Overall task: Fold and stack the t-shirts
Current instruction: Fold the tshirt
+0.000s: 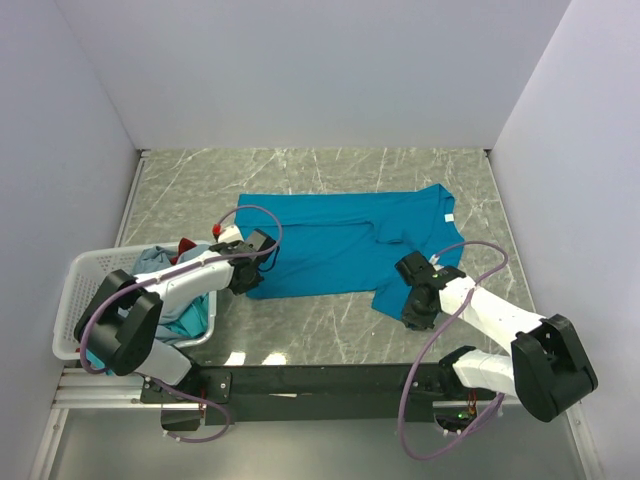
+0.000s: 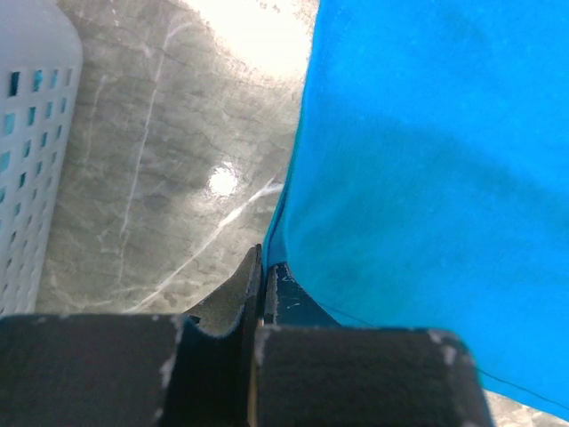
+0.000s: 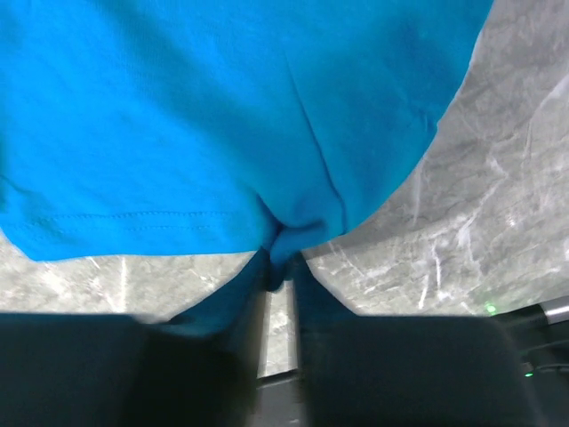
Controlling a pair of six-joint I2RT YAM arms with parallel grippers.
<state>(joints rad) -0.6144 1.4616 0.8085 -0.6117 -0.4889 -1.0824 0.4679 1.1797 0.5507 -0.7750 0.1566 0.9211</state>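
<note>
A bright teal-blue t-shirt [image 1: 340,240] lies spread on the marble table, its white neck label [image 1: 447,217] at the right. My left gripper [image 1: 250,283] is shut on the shirt's near-left corner; in the left wrist view the cloth edge [image 2: 283,240] runs into the closed fingertips [image 2: 263,267]. My right gripper [image 1: 408,300] is shut on the shirt's near-right sleeve; in the right wrist view a fold of blue cloth [image 3: 289,240] is pinched between the fingers. More shirts, grey-blue and teal [image 1: 165,265], lie in the basket.
A white plastic lattice basket [image 1: 80,290] stands at the near left, beside the left arm; its wall shows in the left wrist view [image 2: 27,160]. White walls enclose the table on three sides. Bare marble [image 1: 300,170] lies behind the shirt.
</note>
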